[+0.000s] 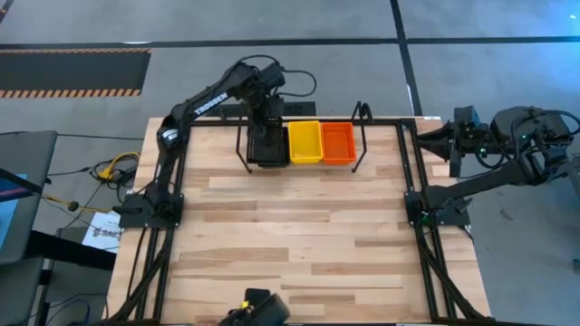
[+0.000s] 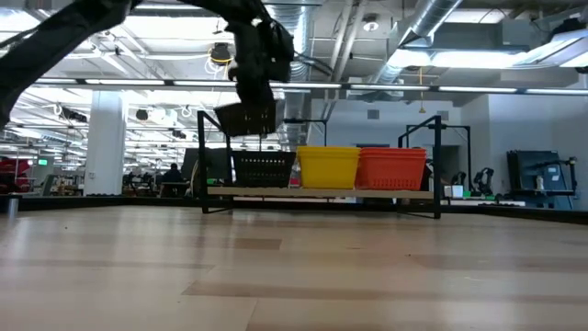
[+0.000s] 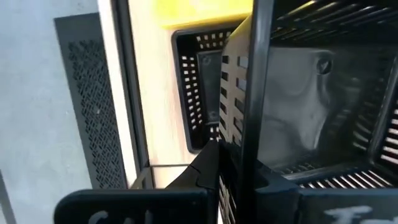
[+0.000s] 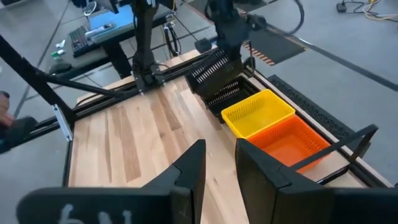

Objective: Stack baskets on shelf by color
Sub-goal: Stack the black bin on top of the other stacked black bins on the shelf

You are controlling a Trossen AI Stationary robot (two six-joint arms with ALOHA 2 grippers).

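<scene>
We hold a black basket (image 2: 246, 118) in our left gripper (image 1: 265, 116) — jaws clamped on its wall, basket tilted, raised just above the black stack (image 2: 264, 168) on the shelf (image 1: 360, 136). Beyond sit yellow (image 1: 304, 142) and red (image 1: 338, 143) stacks. Our right gripper (image 4: 219, 163), jaws narrowly parted, waits off the surface (image 1: 299, 235).

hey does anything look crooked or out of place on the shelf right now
Only one thing: the black basket held in the left gripper hangs tilted above the black stack, not yet seated. The yellow stack and red stack sit level on the shelf.
</scene>
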